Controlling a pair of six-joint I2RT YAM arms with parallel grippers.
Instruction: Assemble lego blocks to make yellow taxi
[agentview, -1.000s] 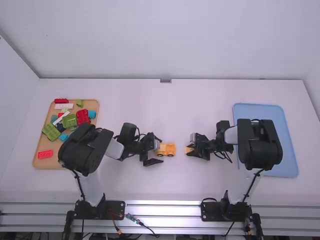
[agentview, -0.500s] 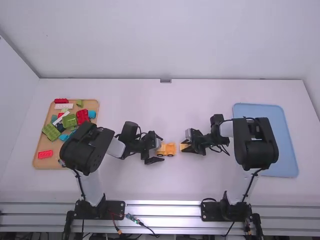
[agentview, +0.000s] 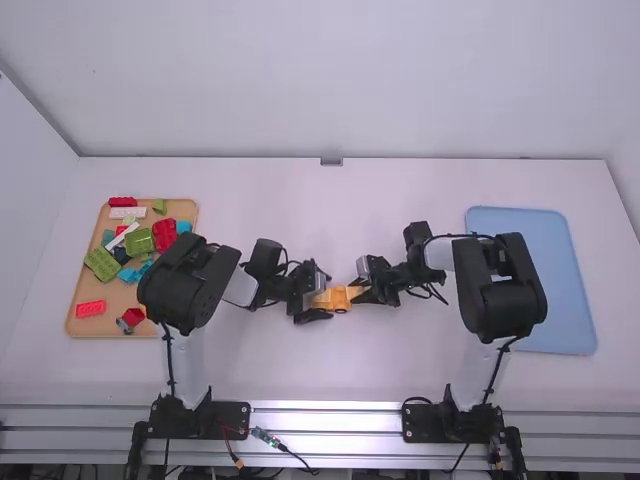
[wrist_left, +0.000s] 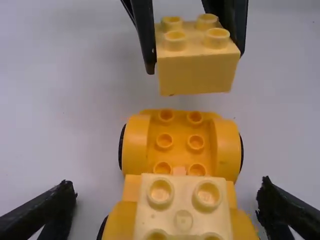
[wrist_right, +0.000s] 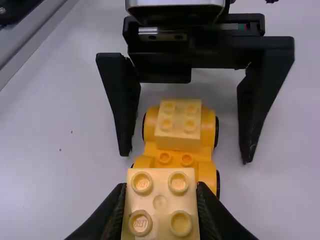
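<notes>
Right hand (wrist_right: 160, 194): narrow, clamped on a pale yellow block, just off the car at about three o'clock from above.
Pale yellow block (wrist_left: 197, 75): studs up, roughly lined up with the car's long axis.
Left hand (wrist_left: 169, 192): wide open at nine o'clock, fingers straddling the car, a gap on both sides.
Car base (wrist_left: 180, 135): wheels down on the bench (agentview: 300, 205), with a seated block (wrist_left: 183, 206) on its nine o'clock end and bare studs (wrist_left: 164, 140) toward three.
What could go wrong: honestly, rolling was my big worry. Nothing pinched the base, so an off-centre push could've sent it scooting. A slightly skewed block could also have caught a wheel arch (wrist_left: 136, 145) and sat crooked.
Elbow room: pretty tight between the hands, so a bump seemed possible. The bench's far edge was well off at twelve.
Trays: wooden tray (agentview: 184, 208) around ten, blue tray (agentview: 570, 280) at three, both well apart from the car.
</notes>
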